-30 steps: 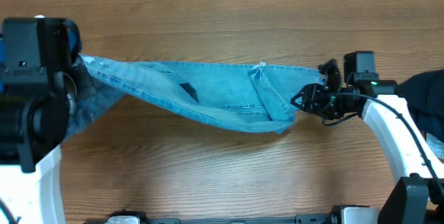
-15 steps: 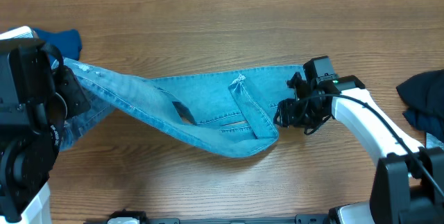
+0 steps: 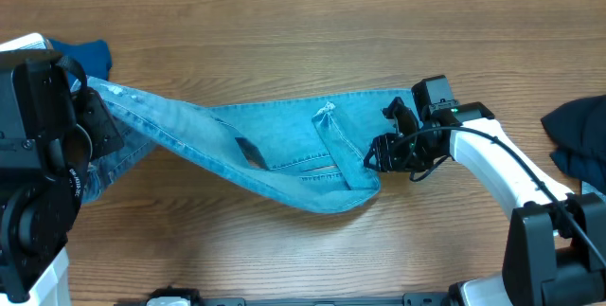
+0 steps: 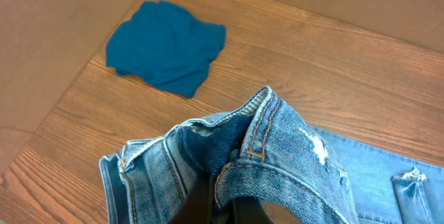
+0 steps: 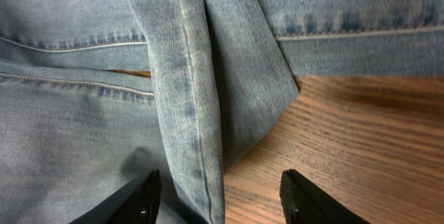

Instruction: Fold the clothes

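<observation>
Across the grained wooden table (image 3: 284,22), we are finding pale stitched jeans (image 3: 284,150) lying stretched. The left gripper (image 4: 230,209) is clamping their waistband. The right gripper (image 5: 218,186) is standing open over a folded edge, bare wood beside it.

Robot lab bench: wood-grain tabletop (image 3: 256,244), left arm (image 3: 38,202) and right arm (image 3: 511,169) at its near corners, brown backboard (image 4: 55,16).

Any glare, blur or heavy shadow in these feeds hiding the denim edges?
Overhead: evenly lit, sharp, no glare on the jeans. Left wrist: denim nearest the lens goes dark at the bottom edge; the blue garment is crisp. Right wrist: weave sharp, a dark shadow on the table under the fold, another patch on the denim by the right hand.
</observation>
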Controlling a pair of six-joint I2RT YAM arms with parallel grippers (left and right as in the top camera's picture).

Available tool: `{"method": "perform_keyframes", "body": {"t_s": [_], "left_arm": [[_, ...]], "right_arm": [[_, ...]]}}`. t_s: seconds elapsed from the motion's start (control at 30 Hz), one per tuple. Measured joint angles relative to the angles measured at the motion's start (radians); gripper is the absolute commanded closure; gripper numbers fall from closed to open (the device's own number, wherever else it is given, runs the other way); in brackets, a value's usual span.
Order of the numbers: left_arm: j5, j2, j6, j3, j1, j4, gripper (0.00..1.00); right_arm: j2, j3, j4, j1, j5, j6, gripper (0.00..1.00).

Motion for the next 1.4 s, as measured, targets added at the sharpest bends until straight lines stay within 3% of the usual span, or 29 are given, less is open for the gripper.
{"method": "perform_keyframes", "body": {"t_s": [0.17, 0.23, 0.43, 0.5, 0.7, 0.9, 1.03, 1.23, 1.4], "left_arm": [[0.000, 0.000, 0.000, 0.000, 0.000, 0.000, 0.95], [0.000, 0.000, 0.000, 0.000, 0.000, 0.000, 0.94], [0.000, 0.000, 0.000, 0.000, 0.000, 0.000, 0.93], [0.000, 0.000, 0.000, 0.000, 0.000, 0.001, 0.93], [0.005, 0.000, 0.002, 0.000, 0.000, 0.003, 0.92], [0.012, 0.000, 0.003, 0.000, 0.000, 0.002, 0.92], [0.015, 0.000, 0.003, 0.000, 0.000, 0.001, 0.92], [0.015, 0.000, 0.006, 0.000, 0.000, -0.001, 0.92], [0.015, 0.000, 0.007, 0.000, 0.000, -0.001, 0.91]], "right_arm": [[0.034, 0.000, 0.041, 0.043, 0.021, -0.021, 0.34], [0.057, 0.000, 0.048, 0.079, 0.038, -0.028, 0.39], [0.098, 0.000, 0.065, 0.193, 0.201, 0.032, 0.65], [0.098, 0.000, 0.076, 0.199, 0.262, 0.082, 0.79], [0.098, 0.001, 0.093, 0.167, 0.330, 0.197, 0.96], [0.098, 0.011, 0.120, 0.013, 0.250, 0.386, 0.96], [0.098, 0.012, 0.292, -0.097, 0.035, 0.395, 0.96], [0.089, 0.017, 0.566, -0.146, -0.196, 0.479, 0.96], [0.056, 0.018, 0.608, -0.248, -0.257, 0.563, 0.96]]}}
